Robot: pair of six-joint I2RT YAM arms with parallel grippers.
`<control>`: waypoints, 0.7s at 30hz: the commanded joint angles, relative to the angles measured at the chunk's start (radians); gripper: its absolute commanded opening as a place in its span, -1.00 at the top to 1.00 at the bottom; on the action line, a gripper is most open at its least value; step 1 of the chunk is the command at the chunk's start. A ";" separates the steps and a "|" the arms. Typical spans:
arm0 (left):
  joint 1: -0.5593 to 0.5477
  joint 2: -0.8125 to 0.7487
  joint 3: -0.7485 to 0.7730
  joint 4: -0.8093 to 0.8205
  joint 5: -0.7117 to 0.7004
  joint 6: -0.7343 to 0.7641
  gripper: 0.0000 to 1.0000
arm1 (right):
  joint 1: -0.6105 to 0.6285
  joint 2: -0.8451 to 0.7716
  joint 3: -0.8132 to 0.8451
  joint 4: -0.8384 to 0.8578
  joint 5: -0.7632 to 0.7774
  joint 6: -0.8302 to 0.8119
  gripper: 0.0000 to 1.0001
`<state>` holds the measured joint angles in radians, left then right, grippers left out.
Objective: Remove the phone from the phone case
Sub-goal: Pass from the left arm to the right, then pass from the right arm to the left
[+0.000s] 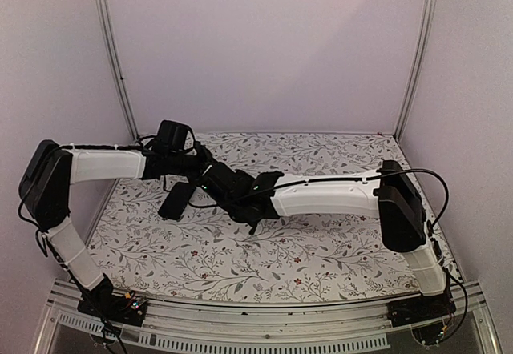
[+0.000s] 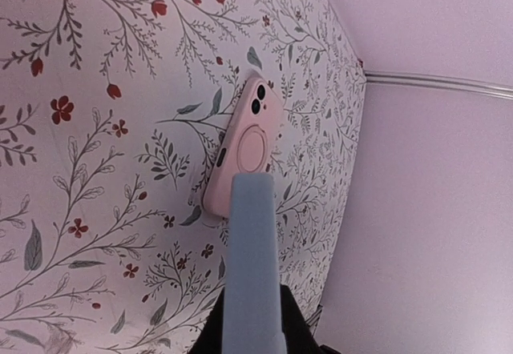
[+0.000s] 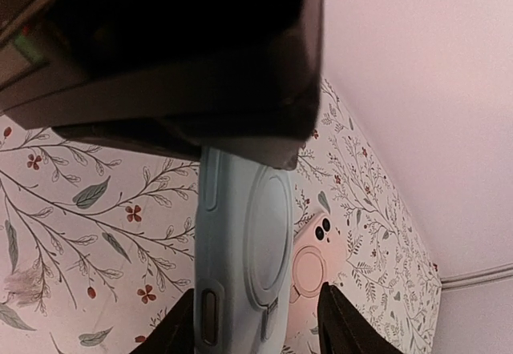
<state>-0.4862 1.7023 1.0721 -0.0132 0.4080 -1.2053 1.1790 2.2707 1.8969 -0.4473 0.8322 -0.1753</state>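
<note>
Light blue phone case [image 3: 240, 234] is clenched by the left gripper [image 2: 252, 326]; it is straddled by parted fingers [image 3: 178, 330] of the right gripper [image 3: 256, 322].

Pale blue phone case [image 3: 240, 250] upright inside right pincer [image 3: 258, 323], pink phone [image 3: 309, 267] on floral table [image 3: 72, 210]

Worktop [image 1: 321, 258]: white cloth with grey-green leaf sprigs and small red flowers. Phone case [image 3: 240, 242]: plain pale blue. Second case [image 2: 252, 142], lying on the worktop: pale pink, black lens dots. Arms [image 1: 321, 196]: white shells, black joints. Walls [image 1: 264, 42]: pale lilac.
</note>
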 commanded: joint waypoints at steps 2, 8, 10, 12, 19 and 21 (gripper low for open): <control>0.011 -0.058 0.002 0.043 0.026 -0.005 1.00 | -0.004 0.030 0.034 0.064 0.039 -0.050 0.29; 0.015 -0.070 0.000 0.047 0.029 0.001 0.80 | -0.004 0.026 0.040 0.093 0.046 -0.067 0.88; 0.018 -0.076 0.000 0.051 0.029 0.007 0.61 | -0.004 0.020 0.041 0.099 0.047 -0.064 1.00; 0.020 -0.079 0.000 0.056 0.033 0.016 0.40 | -0.005 0.012 0.041 0.099 0.036 -0.059 1.00; 0.024 -0.100 0.009 0.075 0.029 0.064 -0.39 | -0.016 -0.042 0.019 0.095 -0.052 0.005 1.00; 0.027 -0.105 0.014 0.076 0.030 0.078 -0.56 | -0.023 -0.067 0.009 0.095 -0.082 0.026 1.00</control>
<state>-0.4648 1.6440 1.0657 0.0059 0.4126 -1.1759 1.1774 2.2845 1.9072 -0.3721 0.8150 -0.1955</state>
